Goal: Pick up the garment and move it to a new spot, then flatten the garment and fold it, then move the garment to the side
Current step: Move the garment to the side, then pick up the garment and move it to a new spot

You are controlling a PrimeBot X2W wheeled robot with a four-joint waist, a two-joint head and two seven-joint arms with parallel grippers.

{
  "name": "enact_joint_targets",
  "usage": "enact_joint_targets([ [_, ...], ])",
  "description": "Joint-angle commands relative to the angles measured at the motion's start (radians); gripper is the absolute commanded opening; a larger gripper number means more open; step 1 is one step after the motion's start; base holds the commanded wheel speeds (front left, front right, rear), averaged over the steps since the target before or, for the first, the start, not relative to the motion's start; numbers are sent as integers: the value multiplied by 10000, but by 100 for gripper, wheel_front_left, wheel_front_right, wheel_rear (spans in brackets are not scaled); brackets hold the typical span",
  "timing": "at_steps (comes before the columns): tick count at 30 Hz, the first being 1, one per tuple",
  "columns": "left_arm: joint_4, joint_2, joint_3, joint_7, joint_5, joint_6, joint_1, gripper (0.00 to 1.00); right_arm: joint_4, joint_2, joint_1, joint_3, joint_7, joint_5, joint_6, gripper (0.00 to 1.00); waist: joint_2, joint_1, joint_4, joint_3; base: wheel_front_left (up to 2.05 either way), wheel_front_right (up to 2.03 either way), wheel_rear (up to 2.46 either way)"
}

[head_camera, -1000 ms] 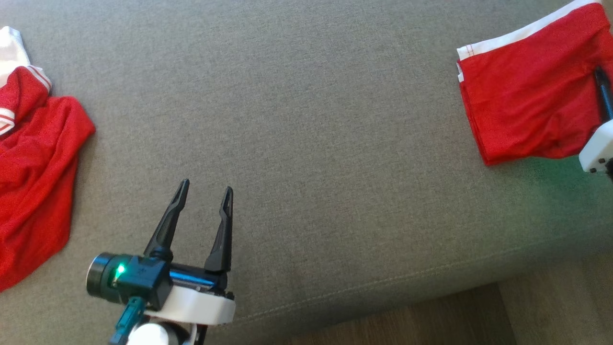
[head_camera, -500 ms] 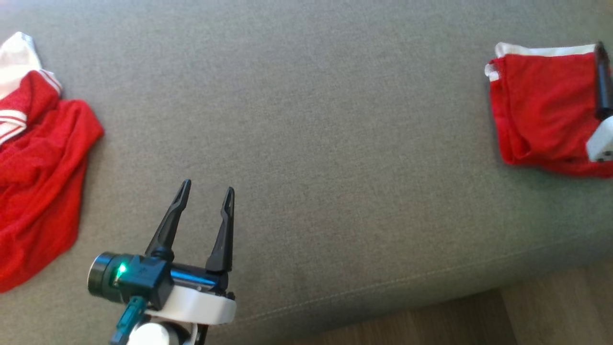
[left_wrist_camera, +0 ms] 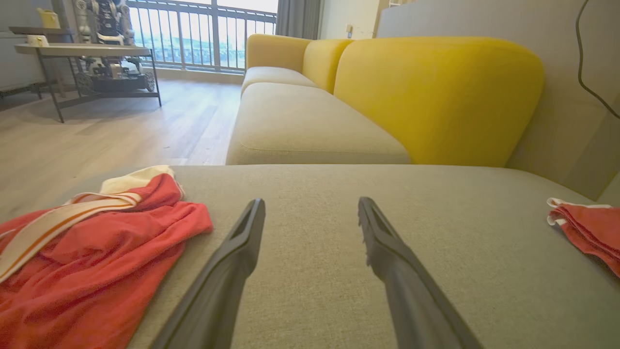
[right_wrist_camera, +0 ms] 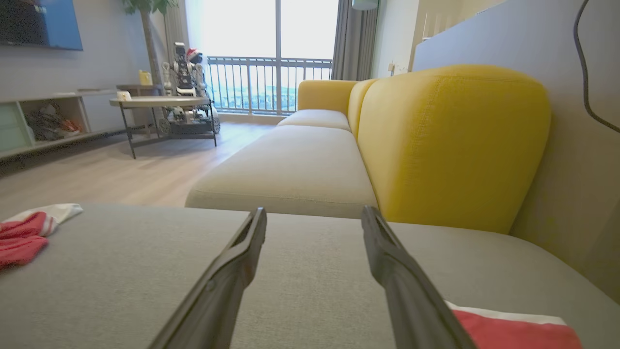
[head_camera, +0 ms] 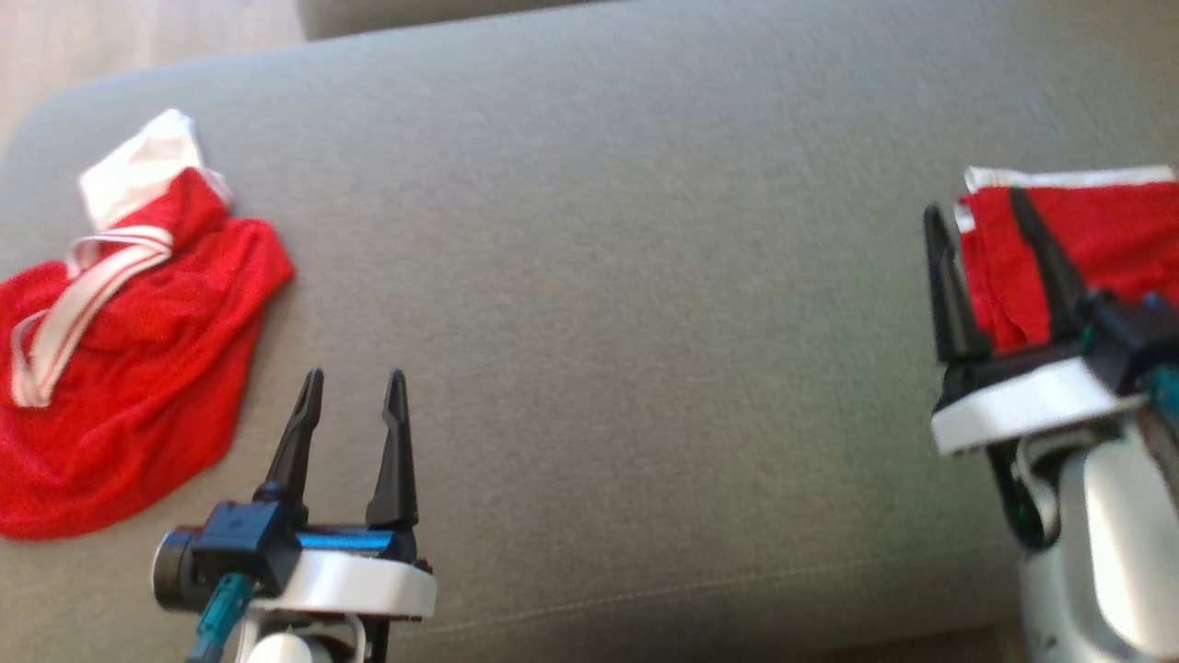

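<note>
Left hand (head_camera: pixel 355 376) and right hand (head_camera: pixel 975 203) both spread wide, fingers forward; right seems slightly tilted.

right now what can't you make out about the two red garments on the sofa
- Folded garment: head view, right side cut by the edge, near corner behind the right gripper; layers blurred.
- Crumpled garment: left wrist view, near part cut by the bottom and left edges.

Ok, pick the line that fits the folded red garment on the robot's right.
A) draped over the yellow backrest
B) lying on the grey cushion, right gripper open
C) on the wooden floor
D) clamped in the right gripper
B: the folded red garment lies on the grey cushion, and the right gripper has its fingers spread with only cushion between them.
</note>
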Motion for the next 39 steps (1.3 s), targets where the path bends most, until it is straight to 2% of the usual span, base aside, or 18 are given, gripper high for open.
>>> enact_joint_targets([
  [1, -279, -52, 359, -51, -53, 85, -76, 100, -407, 44, -11, 266, -155, 127, -2, 100, 0, 1, 339, -357, 0, 0, 0],
  [7, -417, -56, 184, -51, -528, 498, 166, 100, -603, 106, 1492, 34, -691, 470, -2, 100, 0, 1, 1012, -1093, 0, 0, 0],
  [13, -502, -57, 310, -51, -329, 693, 543, 100, -944, 110, 2734, 121, -786, 808, -2, 100, 0, 1, 1230, -1474, 0, 0, 0],
  [21, -517, -56, 683, -51, 262, 527, 993, 100, -1197, 111, 3871, 281, -791, 1037, -2, 100, 0, 1, 1299, -1889, 0, 0, 0],
  [39, -356, -46, 890, -51, 832, 247, 1293, 100, -1027, 112, 4221, 438, -792, 1213, -2, 100, 0, 1, 1247, -2156, 0, 0, 0],
])
